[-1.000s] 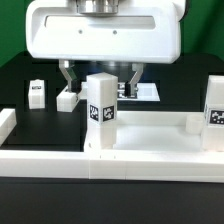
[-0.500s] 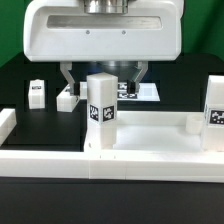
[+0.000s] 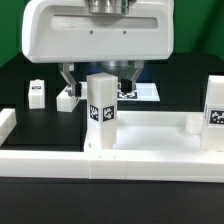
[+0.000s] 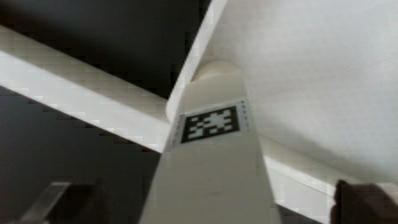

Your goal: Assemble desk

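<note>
A square white plastic leg [image 3: 101, 112] is seen standing upright at the corner of the tray [image 3: 150, 135] towards the exterior view's left. Its faces are smooth and matte, its edges crisp, and a black-and-white tag [image 4: 214, 123] is carried on each of two adjacent faces. The tray is a flat, white, rimmed panel laid just behind the long, blocky white wall [image 3: 50, 165]. Whether the leg is seated in a socket cannot be told. A second tagged leg [image 3: 214, 108] is stood upright at the tray's other near corner, by the exterior view's right edge, and the stretch of tray between the two is left uncovered except for a small round white piece near the second leg. The tool [image 3: 100, 80] is held open around the top of the first leg. Its dark fingers [image 4: 54, 205] are set on either side with a gap left at each face, so nothing is gripped. Farther back on the black tabletop [image 3: 12, 85], well apart from the tray, a third leg [image 3: 37, 92] with a tag and a fourth leg [image 3: 67, 99] are placed near each other. The marker board [image 3: 143, 92] is laid flat behind the tool and partly hidden by it.
</note>
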